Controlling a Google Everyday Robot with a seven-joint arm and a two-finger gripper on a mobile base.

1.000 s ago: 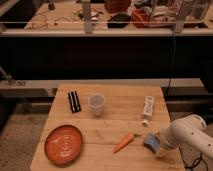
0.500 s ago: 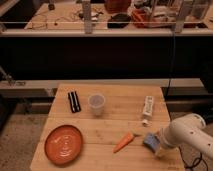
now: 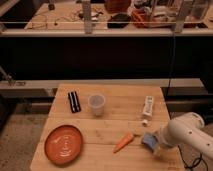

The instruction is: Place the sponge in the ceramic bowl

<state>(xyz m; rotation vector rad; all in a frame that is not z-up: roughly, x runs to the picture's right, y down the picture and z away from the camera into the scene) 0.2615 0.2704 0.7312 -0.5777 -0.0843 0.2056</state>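
At the front right of the wooden table (image 3: pixel 122 122), my gripper (image 3: pixel 156 146) holds the light-blue sponge (image 3: pixel 148 141), with my white arm (image 3: pixel 187 134) reaching in from the right edge. The gripper has closed on the sponge, though my wrist covers part of the contact. Compared with half a second ago, almost nothing has changed: the sponge has risen slightly with my gripper near the table's right front corner, and my arm has barely shifted. The orange-red bowl (image 3: pixel 63 144) rests at the front left, well apart from the sponge and holding nothing. Between them, just left of the sponge, a carrot (image 3: pixel 123 142) lies at a slant, its tip pointing toward the bowl's side. Farther back, a clear plastic cup (image 3: pixel 96 104) stands upright near the middle of the table. A small black object (image 3: pixel 74 101) lies to the cup's left, and a white tube (image 3: pixel 147 109) lies to its right, cap end toward me. None of these has moved since the previous moment.
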